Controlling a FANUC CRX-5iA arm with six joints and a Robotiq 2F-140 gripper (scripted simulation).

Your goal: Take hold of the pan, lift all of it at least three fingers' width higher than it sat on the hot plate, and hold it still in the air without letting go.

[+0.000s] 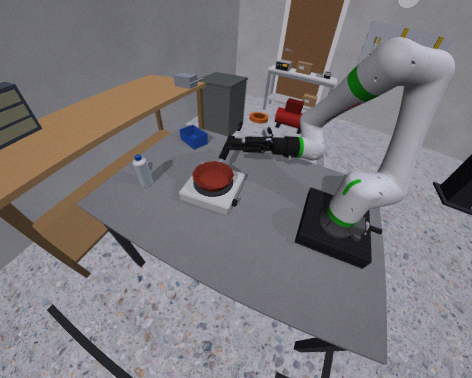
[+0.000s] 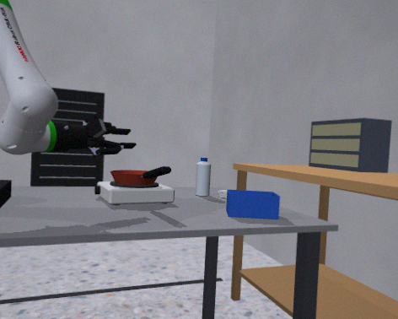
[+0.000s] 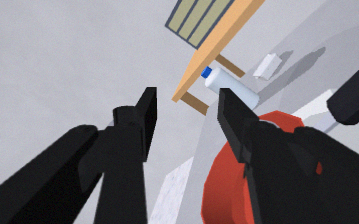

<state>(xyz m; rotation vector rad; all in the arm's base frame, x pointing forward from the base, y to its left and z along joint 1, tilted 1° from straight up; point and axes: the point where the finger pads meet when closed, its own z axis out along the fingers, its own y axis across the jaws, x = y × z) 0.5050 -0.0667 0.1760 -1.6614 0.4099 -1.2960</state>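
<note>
The red pan sits on the white hot plate near the middle of the grey table. Its black handle sticks out and up toward the bottle side. My gripper hangs level in the air above and beside the pan, apart from it. In the exterior view the fingers stand well above the pan, with a gap between them and nothing in it. In the wrist view the fingers frame empty space; the pan lies below the right finger and the handle at the right edge.
A white bottle with a blue cap stands left of the hot plate. A blue bin sits at the table's far edge. A wooden bench runs along the left side. The arm's black base is on the table's right.
</note>
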